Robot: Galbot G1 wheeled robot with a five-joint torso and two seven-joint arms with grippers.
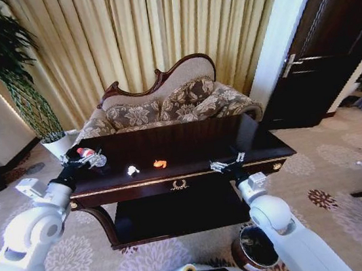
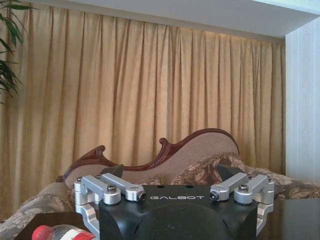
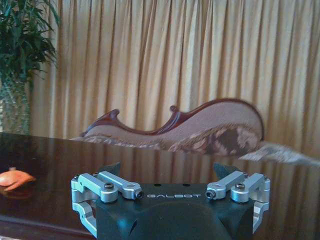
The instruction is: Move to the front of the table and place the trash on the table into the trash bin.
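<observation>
Plainly, "GALBOT" marks the left end effector (image 2: 170,175) beside the bottle (image 2: 62,233).

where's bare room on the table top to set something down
Bare: the back half of the table toward the sofa, right of the bottle, and the stretch between the orange scrap and the right gripper. Crowded: the left, with bottle and white scrap.

We note gold curtains (image 1: 154,26) far, patterned sofa (image 1: 170,104) before them, potted plant (image 1: 0,58) left, dark door (image 1: 328,44) right, floral carpet (image 1: 317,171).
</observation>
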